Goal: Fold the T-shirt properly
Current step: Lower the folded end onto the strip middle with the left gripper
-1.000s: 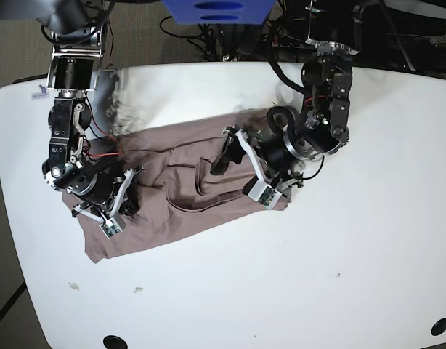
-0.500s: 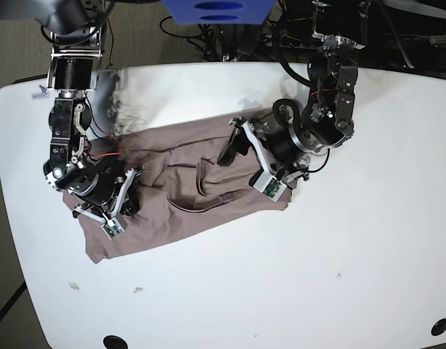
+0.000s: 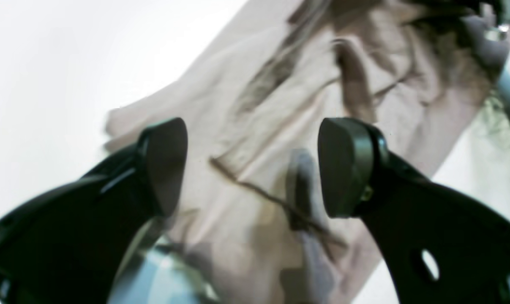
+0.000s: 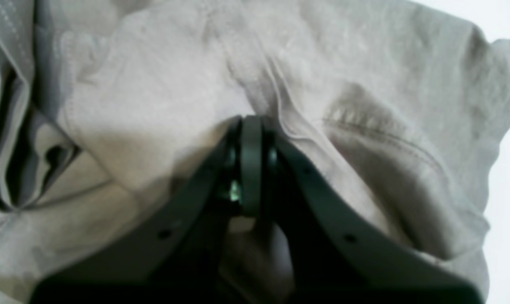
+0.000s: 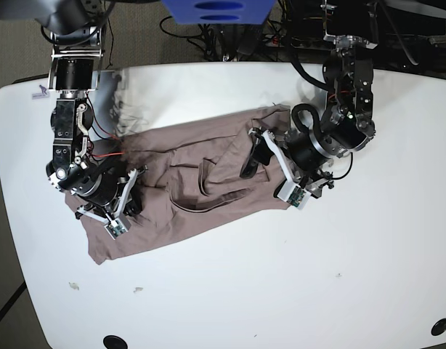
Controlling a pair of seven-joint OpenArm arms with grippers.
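The T-shirt (image 5: 187,196) lay crumpled along the table (image 5: 368,254), long axis between my arms. My right gripper (image 4: 251,126) pinched its near end (jaws closed); my left gripper (image 3: 250,164) hovered spread wide above the opposite end.

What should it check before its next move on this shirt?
1. Left end effector open, holding nothing: ok.
2. Left end effector over the shirt's edge: ok.
3. Right end effector shut: ok.
4. Cloth actually pinched by the right one: cannot tell; its tips press into a ridge of fabric.
5. Shirt lying flat: not ok, it is creased and bunched in the middle.
6. Shirt wholly on the table: ok.
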